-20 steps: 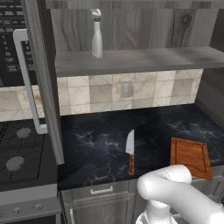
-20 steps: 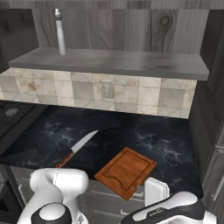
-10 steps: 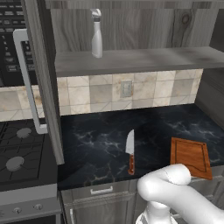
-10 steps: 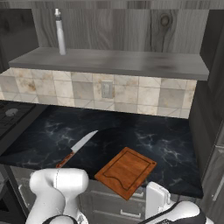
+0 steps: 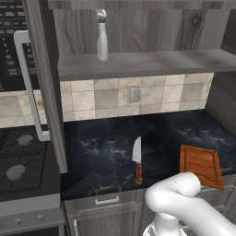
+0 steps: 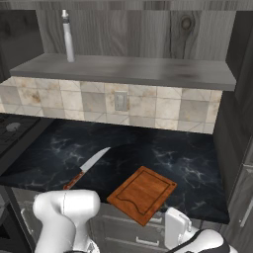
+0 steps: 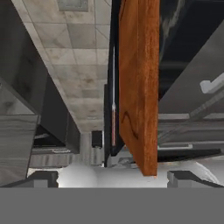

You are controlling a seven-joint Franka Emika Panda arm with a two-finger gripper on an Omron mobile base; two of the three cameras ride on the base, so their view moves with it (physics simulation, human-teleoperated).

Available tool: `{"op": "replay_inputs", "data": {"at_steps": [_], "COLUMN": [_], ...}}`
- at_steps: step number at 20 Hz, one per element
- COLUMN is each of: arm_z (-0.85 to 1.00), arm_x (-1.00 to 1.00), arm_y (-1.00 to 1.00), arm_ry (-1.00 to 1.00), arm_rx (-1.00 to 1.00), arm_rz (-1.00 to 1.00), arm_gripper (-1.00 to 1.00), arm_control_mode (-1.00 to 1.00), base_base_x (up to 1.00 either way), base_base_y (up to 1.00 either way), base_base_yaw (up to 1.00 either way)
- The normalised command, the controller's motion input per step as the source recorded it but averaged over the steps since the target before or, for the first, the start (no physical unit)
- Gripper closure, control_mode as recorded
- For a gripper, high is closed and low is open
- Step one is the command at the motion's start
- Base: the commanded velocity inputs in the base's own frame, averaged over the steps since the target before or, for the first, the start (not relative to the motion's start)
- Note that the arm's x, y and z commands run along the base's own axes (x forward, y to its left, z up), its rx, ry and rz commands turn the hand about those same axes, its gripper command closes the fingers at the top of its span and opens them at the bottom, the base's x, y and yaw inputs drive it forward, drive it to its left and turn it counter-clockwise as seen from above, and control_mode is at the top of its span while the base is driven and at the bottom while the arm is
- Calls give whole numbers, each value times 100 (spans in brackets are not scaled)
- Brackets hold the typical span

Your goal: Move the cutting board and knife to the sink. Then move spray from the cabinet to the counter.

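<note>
- Your cutting board lies flat on the black table, near the front edge with one corner hanging a little over it, to the right of the knife.
- In the hand view the cutting board appears as a tall edge-on slab because the camera is rolled; it sits close ahead of the hand.
- The knife lies on the table left of the board and apart from it, blade pointing toward the tiled wall and wooden handle toward the front edge.
- The spray stands upright on the shelf of the open cabinet, at its left end, well above the table.
- Judging by how things lie, none of the task is done yet: board and knife are both on the table and the spray is in the cabinet. The sink cannot be made out in these pictures, so you will likely have to carry the items sideways to reach it.
- The hand is released, its two tips spread wide at the lower edge of its own camera picture, grasping nothing.
- The arm is folded low in front of the table edge, elbow raised, with the hand just above table level and aimed sideways across the board.
- The first step looks to be the board; expect the flat slab to be awkward unless you take it by the overhanging corner.
</note>
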Motion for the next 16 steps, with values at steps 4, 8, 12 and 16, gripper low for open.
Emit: {"op": "replay_inputs", "data": {"at_steps": [4,8,12,16], "arm_z": [-17,-13,-20,-13], "arm_x": [20,15,8,7], "arm_y": [0,0,0,0], "arm_ry": [-5,0,0,0], "arm_rx": [0,0,0,0], "arm_rz": [0,0,0,0], "arm_gripper": [-100,-100,-100,-100], "arm_control_mode": [-100,-100,-100,-100], "base_base_x": [0,0,0,0], "base_base_y": [0,0,0,0], "base_base_yaw": [0,0,0,0]}}
